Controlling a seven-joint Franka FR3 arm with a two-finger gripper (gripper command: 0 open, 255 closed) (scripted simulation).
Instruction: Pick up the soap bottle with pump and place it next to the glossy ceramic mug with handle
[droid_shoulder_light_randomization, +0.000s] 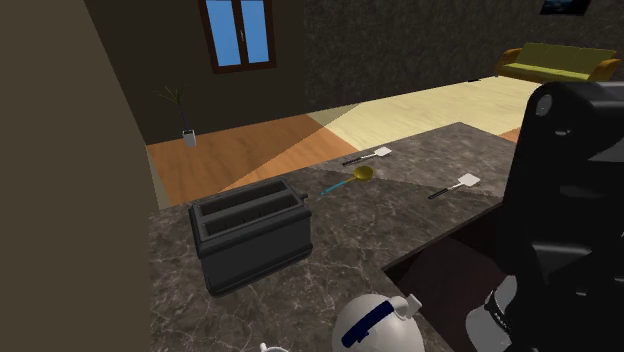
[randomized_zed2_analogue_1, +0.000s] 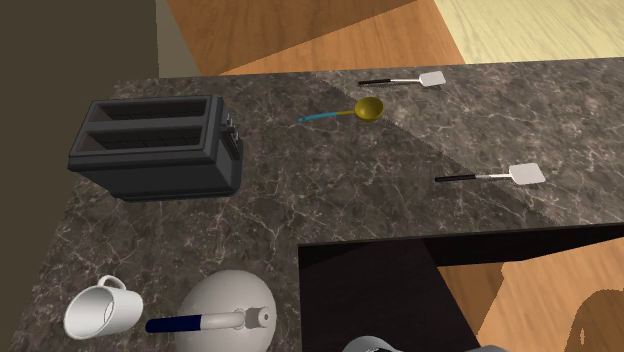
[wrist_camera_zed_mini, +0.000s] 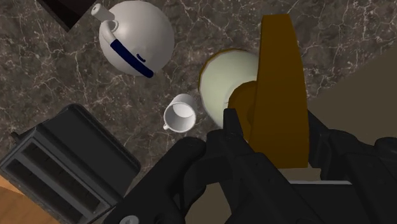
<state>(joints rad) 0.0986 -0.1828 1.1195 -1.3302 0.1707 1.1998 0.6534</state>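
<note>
My gripper (wrist_camera_zed_mini: 275, 131) is shut on the soap bottle, one black finger (wrist_camera_zed_mini: 230, 125) on each side of its brown pump top (wrist_camera_zed_mini: 277, 76). The bottle's cream round body (wrist_camera_zed_mini: 219, 79) hangs below the hand, above the dark marble counter (wrist_camera_zed_mini: 57, 63). The white mug with a handle (wrist_camera_zed_mini: 180, 116) stands upright on the counter just beside the bottle's body as seen from the hand. In the second exterior view the mug (randomized_zed2_analogue_1: 100, 308) sits near the counter's lower left corner. The shoulder view catches its rim (droid_shoulder_light_randomization: 270, 348) at the bottom edge.
A white round kettle with a blue handle (randomized_zed2_analogue_1: 225, 315) stands right beside the mug. A dark toaster (randomized_zed2_analogue_1: 155, 145) sits further back. Two spatulas (randomized_zed2_analogue_1: 500, 176) (randomized_zed2_analogue_1: 405, 80) and a ladle (randomized_zed2_analogue_1: 350, 111) lie across the counter. A dark cut-out (randomized_zed2_analogue_1: 370, 290) notches the counter's edge.
</note>
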